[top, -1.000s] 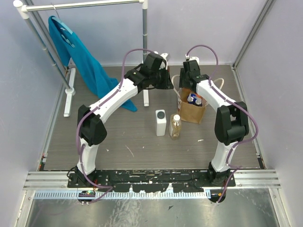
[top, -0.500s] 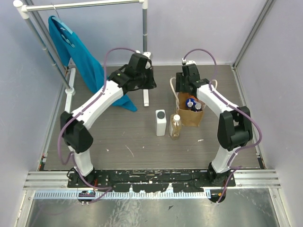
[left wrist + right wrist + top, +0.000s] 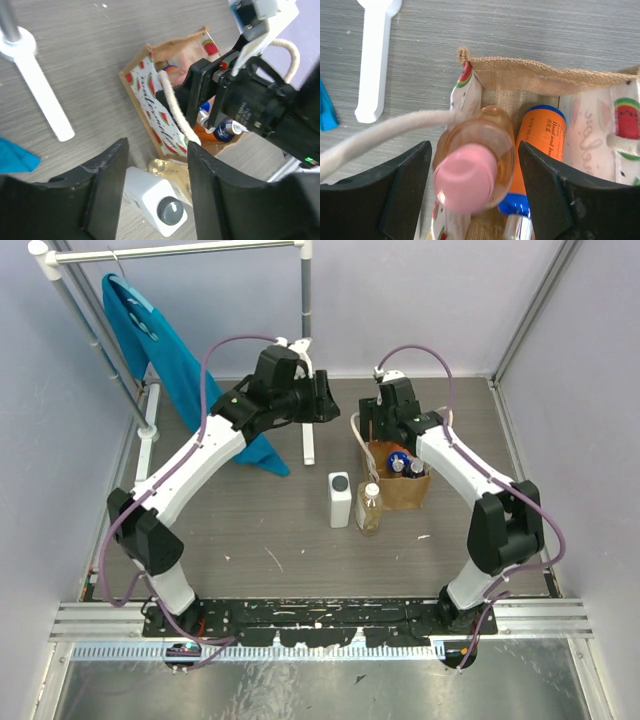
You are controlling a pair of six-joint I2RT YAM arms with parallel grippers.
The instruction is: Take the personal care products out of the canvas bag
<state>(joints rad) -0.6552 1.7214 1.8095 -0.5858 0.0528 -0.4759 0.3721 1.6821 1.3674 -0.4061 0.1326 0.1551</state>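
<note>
On the bench [image 3: 250, 530] I see the white bottle [image 3: 340, 499] and the amber bottle [image 3: 370, 508] standing just beside the canvas bag [image 3: 406, 490]. Inside the bag are the pinkish bottle [image 3: 470, 172] and the orange bottle [image 3: 540, 137]. The right gripper [image 3: 377, 432] hangs over the pinkish one with its jaws open. Farther back, the left gripper [image 3: 157, 147] has its jaws open and empty.

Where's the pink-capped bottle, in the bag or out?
In. Right wrist view shows the pink-capped bottle inside the canvas bag, beside the orange bottle, below the open right gripper.
</note>
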